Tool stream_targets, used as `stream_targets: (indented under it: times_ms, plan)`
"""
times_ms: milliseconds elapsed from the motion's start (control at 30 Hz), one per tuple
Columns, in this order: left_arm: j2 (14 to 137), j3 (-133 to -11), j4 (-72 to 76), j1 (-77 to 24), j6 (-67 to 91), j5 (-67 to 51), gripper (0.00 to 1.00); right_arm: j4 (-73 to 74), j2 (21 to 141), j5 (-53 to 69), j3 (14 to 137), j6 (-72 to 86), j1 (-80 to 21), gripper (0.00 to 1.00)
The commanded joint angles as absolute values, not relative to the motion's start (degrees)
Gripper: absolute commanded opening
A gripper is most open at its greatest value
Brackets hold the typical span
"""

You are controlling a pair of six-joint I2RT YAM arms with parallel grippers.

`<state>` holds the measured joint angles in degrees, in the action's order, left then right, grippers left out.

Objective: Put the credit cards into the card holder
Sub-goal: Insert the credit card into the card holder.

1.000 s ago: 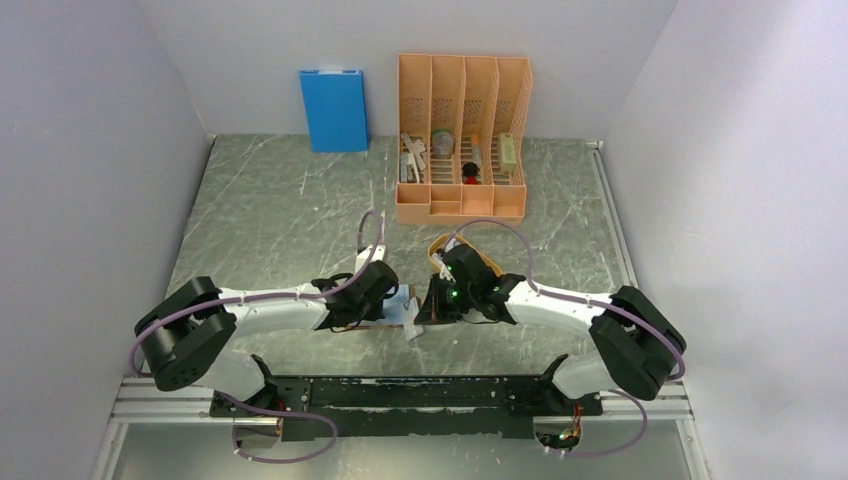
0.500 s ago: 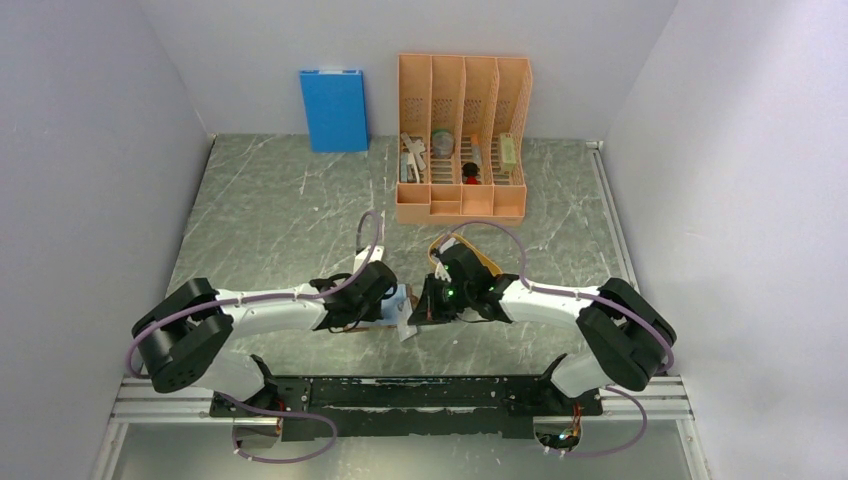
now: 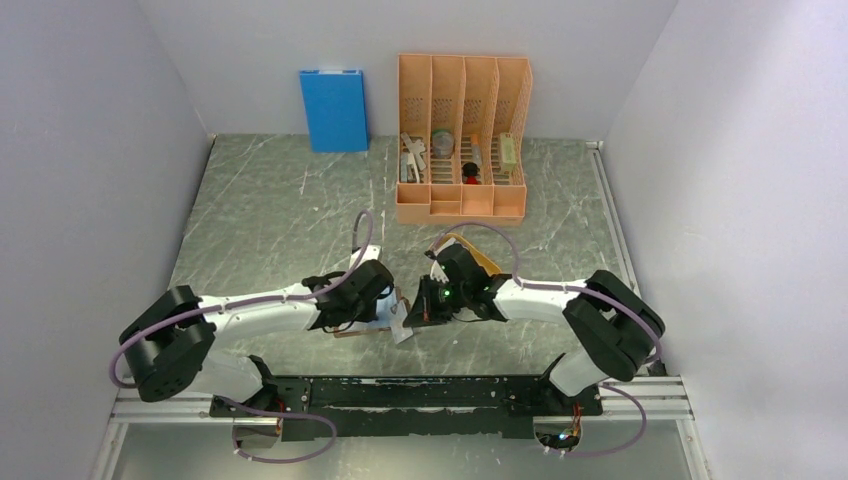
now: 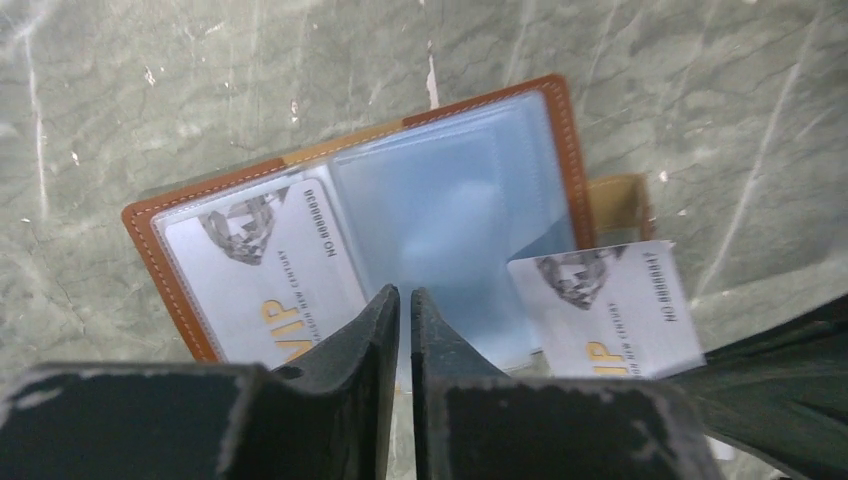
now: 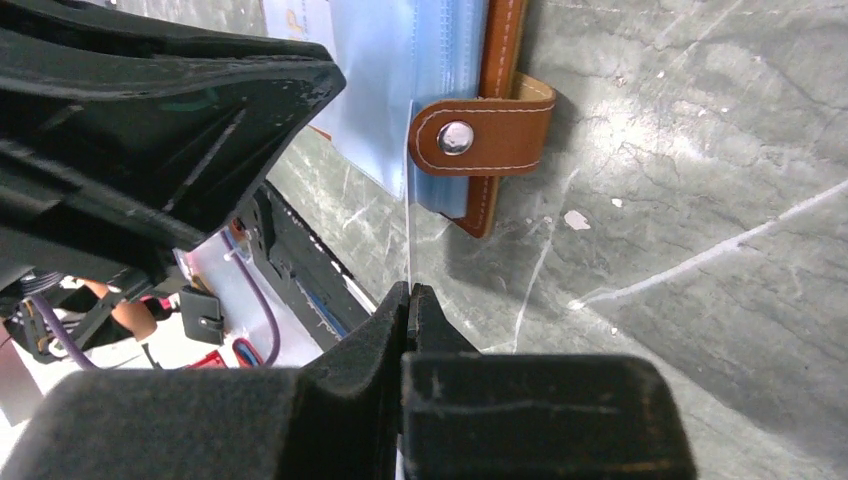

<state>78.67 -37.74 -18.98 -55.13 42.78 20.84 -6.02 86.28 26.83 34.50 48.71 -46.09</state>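
Note:
The card holder (image 4: pixel 455 190) lies open on the table, brown leather around bluish clear sleeves, its snap tab (image 5: pixel 480 135) pointing toward my right gripper. One credit card (image 4: pixel 265 270) sits in the left sleeve. A second credit card (image 4: pixel 605 305) rests at the holder's right edge, a corner overlapping the sleeve; in the right wrist view it is a thin white edge (image 5: pixel 409 240). My right gripper (image 5: pixel 410 288) is shut on that card. My left gripper (image 4: pixel 405 292) hovers over the middle sleeve, its jaws together but for a thin slit, nothing visibly between them. In the top view both grippers meet over the holder (image 3: pixel 352 331).
A tall orange desk organizer (image 3: pixel 462 140) with small items stands at the back, a blue box (image 3: pixel 333 108) leaning on the wall to its left. An orange oval tray (image 3: pixel 478 256) lies partly under my right arm. The metal rail (image 3: pixel 400 392) runs along the near edge.
Both arms have shifted slightly left. The right gripper has carried the card up to the holder's right edge. The left jaws have parted by a sliver.

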Motion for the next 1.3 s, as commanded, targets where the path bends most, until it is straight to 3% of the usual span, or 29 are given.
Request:
stream_targets:
  times_ms: [0,200,567,933,1267]
  plan:
    - [76.1,-40.9,-21.4,-55.3,41.9,21.1,0.19,-8.9,87.3,29.0,35.8,49.0,-46.0,0.0]
    - [72.7,-41.9,-23.9,-55.4,42.2,21.3,0.37,-9.4,88.1,29.7,36.4,49.0,-46.2,0.0]
    - [66.3,-38.0,-32.0,-54.6,47.3,29.3,0.46,-8.8,89.8,28.8,38.3,49.1,-46.8,0.0]
    - [63.7,-33.8,-27.1,-51.5,47.1,24.4,0.43,-2.7,83.9,24.9,35.4,46.8,-45.4,0.0]
    - [68.0,-36.7,-18.4,-51.8,41.7,14.3,0.64,-0.9,83.0,24.0,34.4,46.4,-45.4,0.0]
